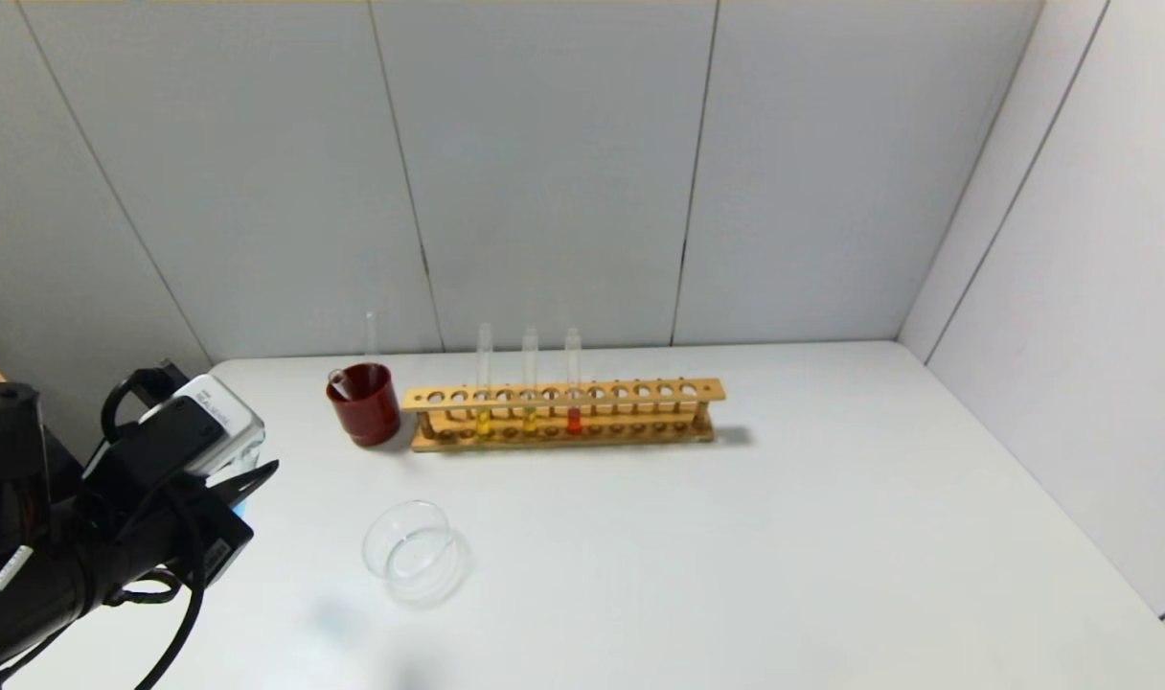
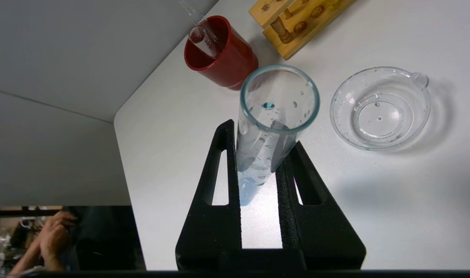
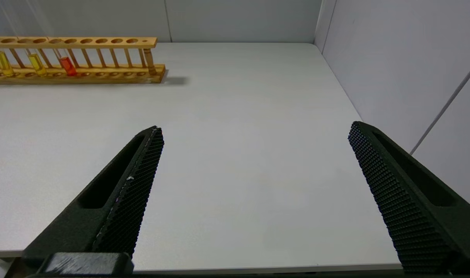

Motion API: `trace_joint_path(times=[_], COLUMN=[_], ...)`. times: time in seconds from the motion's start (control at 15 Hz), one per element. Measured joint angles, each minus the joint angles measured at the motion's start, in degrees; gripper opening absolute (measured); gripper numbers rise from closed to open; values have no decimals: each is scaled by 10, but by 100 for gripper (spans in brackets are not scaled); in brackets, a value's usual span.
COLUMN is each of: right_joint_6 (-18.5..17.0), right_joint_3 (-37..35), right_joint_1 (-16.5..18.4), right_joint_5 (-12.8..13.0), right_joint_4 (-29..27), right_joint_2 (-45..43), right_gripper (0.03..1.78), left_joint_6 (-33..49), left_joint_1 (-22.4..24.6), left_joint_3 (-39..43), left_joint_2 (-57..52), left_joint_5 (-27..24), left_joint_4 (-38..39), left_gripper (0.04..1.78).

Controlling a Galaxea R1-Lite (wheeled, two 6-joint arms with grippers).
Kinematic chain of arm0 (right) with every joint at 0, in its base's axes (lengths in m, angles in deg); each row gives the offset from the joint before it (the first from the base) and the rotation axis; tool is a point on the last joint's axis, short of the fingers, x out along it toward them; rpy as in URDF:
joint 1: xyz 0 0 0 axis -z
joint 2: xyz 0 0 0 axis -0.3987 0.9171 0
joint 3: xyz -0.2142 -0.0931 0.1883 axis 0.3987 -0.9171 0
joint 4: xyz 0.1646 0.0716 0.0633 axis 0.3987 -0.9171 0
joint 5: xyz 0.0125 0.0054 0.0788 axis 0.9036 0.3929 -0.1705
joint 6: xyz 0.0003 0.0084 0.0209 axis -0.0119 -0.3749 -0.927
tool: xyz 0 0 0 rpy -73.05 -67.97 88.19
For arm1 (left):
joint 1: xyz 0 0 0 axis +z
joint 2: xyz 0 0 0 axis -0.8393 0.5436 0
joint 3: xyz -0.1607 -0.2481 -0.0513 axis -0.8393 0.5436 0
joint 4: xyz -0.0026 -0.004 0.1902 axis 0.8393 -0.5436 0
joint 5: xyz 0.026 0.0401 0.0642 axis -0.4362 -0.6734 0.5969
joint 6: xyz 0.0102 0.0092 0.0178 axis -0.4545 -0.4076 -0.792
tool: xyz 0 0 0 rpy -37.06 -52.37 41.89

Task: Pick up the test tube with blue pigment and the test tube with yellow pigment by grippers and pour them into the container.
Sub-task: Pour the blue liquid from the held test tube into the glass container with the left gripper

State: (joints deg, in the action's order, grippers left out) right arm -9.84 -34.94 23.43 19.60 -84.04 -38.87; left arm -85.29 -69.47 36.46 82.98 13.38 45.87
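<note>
test tube with blue pigment (image 2: 271,127): centre of the left wrist frame, clamped mid-body in the left gripper (image 2: 262,170), container (image 2: 380,108) at right. thin smooth glass, likely light, slippery, fragile; hold gently. right gripper (image 3: 254,185): spread apart, empty, over bare bench (image 3: 235,116).

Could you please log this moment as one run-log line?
left gripper: shut on blue test tube, beside glass dish | right gripper: open, idle
</note>
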Motion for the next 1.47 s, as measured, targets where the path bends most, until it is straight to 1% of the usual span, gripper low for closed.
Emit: trace_joint_path(times=[0.33, 0.6, 0.8, 1.0, 1.07, 1.13, 1.2, 1.27, 1.47], right_joint_6=[0, 0, 0, 0, 0, 0, 0, 0, 0], right_joint_3=[0, 0, 0, 0, 0, 0, 0, 0, 0], right_joint_1=[0, 0, 0, 0, 0, 0, 0, 0, 0], right_joint_5=[0, 0, 0, 0, 0, 0, 0, 0, 0], right_joint_4=[0, 0, 0, 0, 0, 0, 0, 0, 0], right_joint_2=[0, 0, 0, 0, 0, 0, 0, 0, 0], right_gripper=[175, 175, 175, 175, 175, 175, 175, 175, 175], left_joint_6=[-119, -122, -104, -101, -106, -114, -121, -124, -140], left_joint_1=[-4, -39, -57, -63, -64, -66, -67, -68, -68], left_joint_3=[1, 6, 17, 45, 59, 72, 82, 88, 86], left_joint_2=[33, 65, 110, 183, 211, 228, 240, 249, 264], left_joint_5=[-1, 0, -10, -46, -53, -56, -58, -58, -57], left_joint_4=[10, 42, 129, 275, 344, 386, 413, 422, 426], left_gripper=[31, 31, 31, 31, 31, 31, 31, 31, 31])
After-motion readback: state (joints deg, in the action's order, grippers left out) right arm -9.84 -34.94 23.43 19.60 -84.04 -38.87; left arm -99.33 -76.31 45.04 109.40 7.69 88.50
